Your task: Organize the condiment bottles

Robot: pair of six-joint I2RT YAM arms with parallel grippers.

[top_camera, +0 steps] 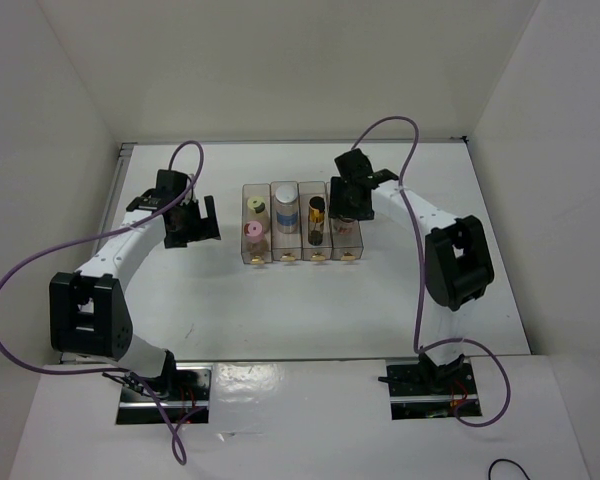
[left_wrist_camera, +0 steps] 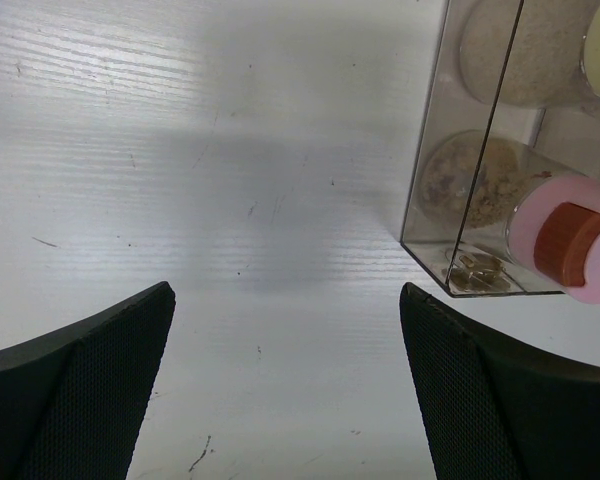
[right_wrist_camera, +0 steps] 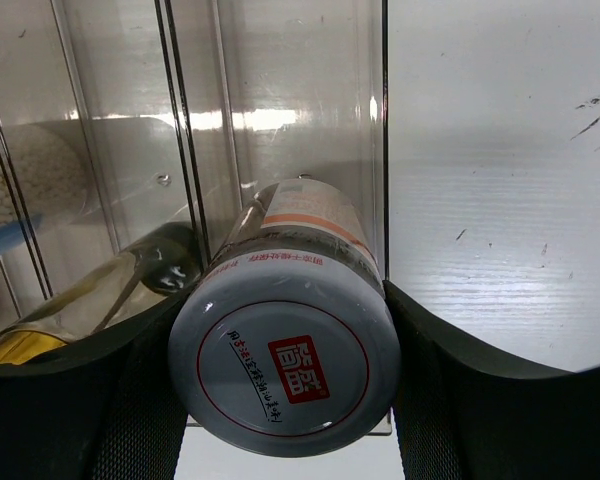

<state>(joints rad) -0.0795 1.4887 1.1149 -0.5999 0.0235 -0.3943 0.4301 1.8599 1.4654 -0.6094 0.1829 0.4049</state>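
A clear four-compartment rack (top_camera: 302,258) stands mid-table. Its left compartment holds the yellow-green-capped bottle (top_camera: 257,206) and the pink-capped bottle (top_camera: 254,232). The white-capped bottle (top_camera: 286,214) and the dark-capped amber bottle (top_camera: 317,214) fill the two middle compartments. My right gripper (top_camera: 348,205) is over the right compartment, shut on the bottle with the white red-marked cap (right_wrist_camera: 283,365), whose body reaches down inside the rack (right_wrist_camera: 383,150). My left gripper (top_camera: 192,222) is open and empty left of the rack; its wrist view shows the rack corner (left_wrist_camera: 430,200) and the pink cap (left_wrist_camera: 570,240).
White walls enclose the table on the left, back and right. A purple cable loops from each arm. Bare tabletop (left_wrist_camera: 230,150) lies between my left gripper (left_wrist_camera: 285,295) and the rack. The amber bottle (right_wrist_camera: 150,270) shows through the divider beside the held bottle.
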